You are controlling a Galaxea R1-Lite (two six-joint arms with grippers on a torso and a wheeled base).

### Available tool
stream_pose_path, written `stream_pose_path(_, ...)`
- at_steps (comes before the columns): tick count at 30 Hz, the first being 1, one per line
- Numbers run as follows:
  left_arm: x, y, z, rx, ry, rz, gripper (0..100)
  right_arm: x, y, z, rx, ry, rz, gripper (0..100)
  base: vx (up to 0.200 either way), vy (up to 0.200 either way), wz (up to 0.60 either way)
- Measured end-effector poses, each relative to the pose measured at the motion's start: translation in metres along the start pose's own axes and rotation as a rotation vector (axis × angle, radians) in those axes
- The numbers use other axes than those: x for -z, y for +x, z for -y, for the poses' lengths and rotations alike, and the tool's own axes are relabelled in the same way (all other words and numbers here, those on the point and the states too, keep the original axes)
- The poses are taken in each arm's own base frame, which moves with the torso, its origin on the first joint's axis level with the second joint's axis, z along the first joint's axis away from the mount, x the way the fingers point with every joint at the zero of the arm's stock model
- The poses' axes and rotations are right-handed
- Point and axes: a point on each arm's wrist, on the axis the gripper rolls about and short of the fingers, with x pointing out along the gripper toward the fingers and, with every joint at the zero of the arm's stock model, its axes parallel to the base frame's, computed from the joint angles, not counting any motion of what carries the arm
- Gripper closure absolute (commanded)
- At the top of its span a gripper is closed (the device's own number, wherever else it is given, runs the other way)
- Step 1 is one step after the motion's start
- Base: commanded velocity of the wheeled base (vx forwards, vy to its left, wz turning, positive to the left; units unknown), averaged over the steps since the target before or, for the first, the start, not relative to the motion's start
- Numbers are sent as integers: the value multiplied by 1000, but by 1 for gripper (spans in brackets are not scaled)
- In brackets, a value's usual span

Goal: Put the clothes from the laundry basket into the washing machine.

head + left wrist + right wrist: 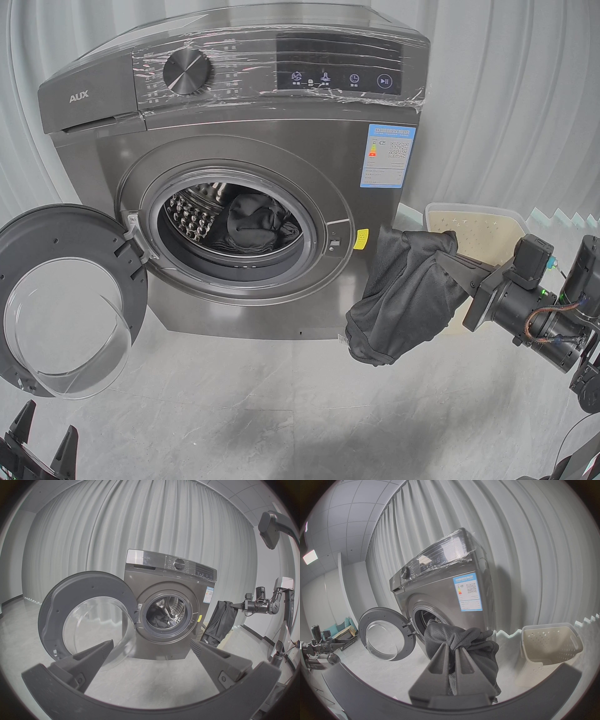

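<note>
Black garment (403, 294) pinched at top edge by right gripper (445, 253), jaws clamped on cloth, rest hanging free below. Laundry basket (476, 207) just behind gripper. Washing machine (250, 131) to gripper's left, door (37, 244) swung open, another dark garment (256, 222) inside drum (190, 212). Left gripper (50, 417) low beside door, spread wide.

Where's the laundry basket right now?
Head view, right side: the basket stands on the floor beside the washer, behind the dark garment held by the right gripper.
</note>
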Motion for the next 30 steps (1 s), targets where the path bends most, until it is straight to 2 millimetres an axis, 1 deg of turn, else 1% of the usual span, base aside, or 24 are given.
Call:
stream_pose_path(2,0,0,0,0,2,0,0,0,0,0,-1,0,1,100,0,200,0)
stream_pose_path(11,0,0,0,0,5,-1,0,0,0,0,-3,0,0,100,0,0,0)
stream_pose_path(14,0,0,0,0,4,0,0,0,0,0,-2,0,-1,100,200,0,0)
stream_pose_path(26,0,0,0,-1,2,-2,0,0,0,0,-3,1,-1,100,0,0,0)
stream_pose_path(30,0,0,0,0,2,-1,0,1,-1,0,-2,0,-4,100,0,200,0)
